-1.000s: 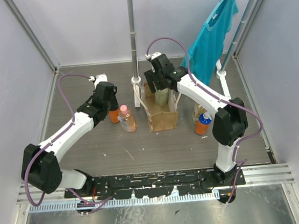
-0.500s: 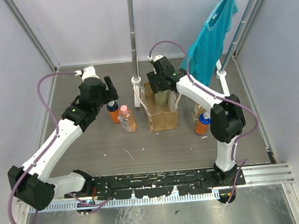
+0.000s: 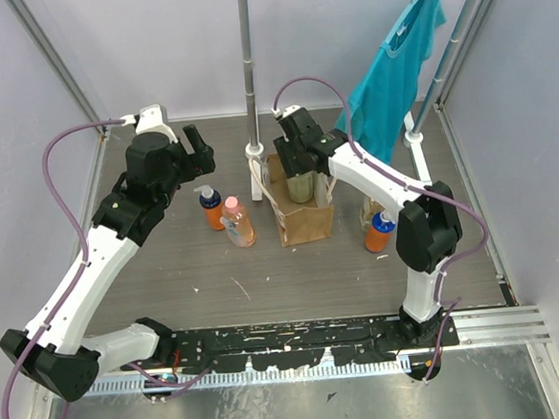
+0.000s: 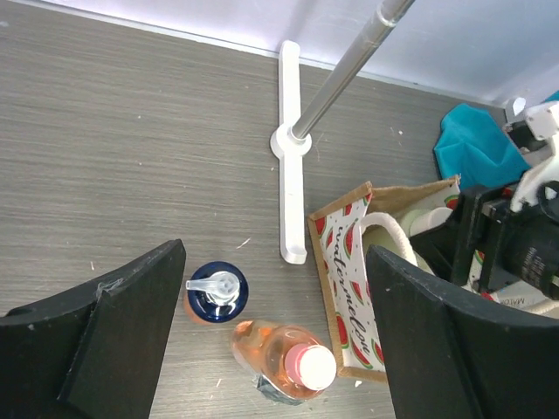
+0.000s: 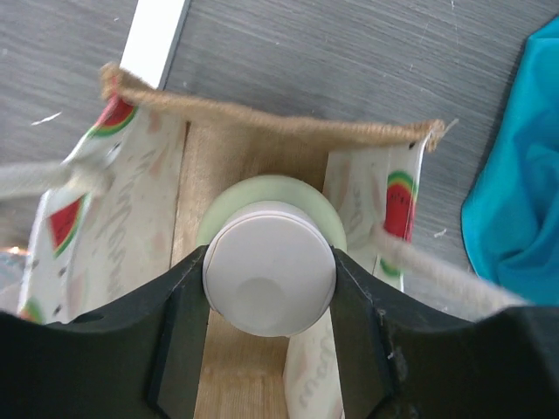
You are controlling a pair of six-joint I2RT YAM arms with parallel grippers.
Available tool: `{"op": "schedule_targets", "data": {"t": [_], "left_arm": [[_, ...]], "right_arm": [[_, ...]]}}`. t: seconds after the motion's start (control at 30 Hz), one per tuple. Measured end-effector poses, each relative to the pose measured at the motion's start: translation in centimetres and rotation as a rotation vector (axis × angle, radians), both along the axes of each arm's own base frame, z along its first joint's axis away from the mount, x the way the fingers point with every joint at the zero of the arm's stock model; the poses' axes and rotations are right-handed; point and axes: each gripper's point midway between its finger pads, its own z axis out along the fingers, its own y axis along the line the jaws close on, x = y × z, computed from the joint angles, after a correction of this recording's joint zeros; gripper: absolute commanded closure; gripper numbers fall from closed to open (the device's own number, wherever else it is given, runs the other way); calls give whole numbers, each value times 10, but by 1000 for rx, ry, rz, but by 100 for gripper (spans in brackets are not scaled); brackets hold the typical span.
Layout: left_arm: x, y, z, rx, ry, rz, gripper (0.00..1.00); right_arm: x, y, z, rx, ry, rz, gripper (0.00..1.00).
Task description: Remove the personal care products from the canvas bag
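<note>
Your right claw [image 5: 269, 266] is clamped on the cream cap of the pale green bottle [image 5: 266, 188], one black finger pressed to each side of it. The bottle stands upright in the open mouth of the canvas bag [image 3: 305, 225]. The right wrist camera looks straight down on the cap, with the bag's watermelon-print walls on either side and its brown floor below. The cream rope handles [image 4: 384, 234] droop across the opening. The bag itself sits upright on the grey wood-grain bench [image 3: 169, 275], just in front of the rack's white foot [image 4: 291, 166] and the steel rack pole [image 3: 248, 73]. Your left claw [image 3: 199, 148] hovers above the bench, well to the left of the bag, with its fingers spread wide and nothing between them. Its wrist camera looks down past both fingers on two products that are out of the bag. The dark-capped orange bottle [image 4: 216, 292] stands upright, and the pink bottle [image 4: 288, 367] is just beside it, on the side nearer the bag. Two more stand on the bag's right side, close to your right arm's forearm. They are the blue-capped orange bottle [image 3: 378, 233] and, just behind it and partly hidden by the arm, the yellowish bottle [image 3: 368, 206]. At the back right the teal t-shirt [image 3: 394, 67] hangs from the rack's top rail.
</note>
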Motion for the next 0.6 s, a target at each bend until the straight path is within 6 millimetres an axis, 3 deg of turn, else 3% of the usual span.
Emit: {"op": "schedule_targets", "data": {"t": [0.1,0.2,0.4,0.47,0.6], "left_arm": [[2,-4,-3,10,16,-17,9],[4,-6,-9,27,36,-24,9],[5,-6,-11,36,43,-25,9],[5,-6,-11,37,45,-24,9],[6,-6,-5,41,43,-22,8]], "right_arm": [[-18,6,22,-12,-23,27,72],[-40,17,62,3,-82,76,72],[-97,44,182,149,-270,195,72],[-119,48,210,194,-312,236,72],[-164,52,236,253,-338,322,71]]}}
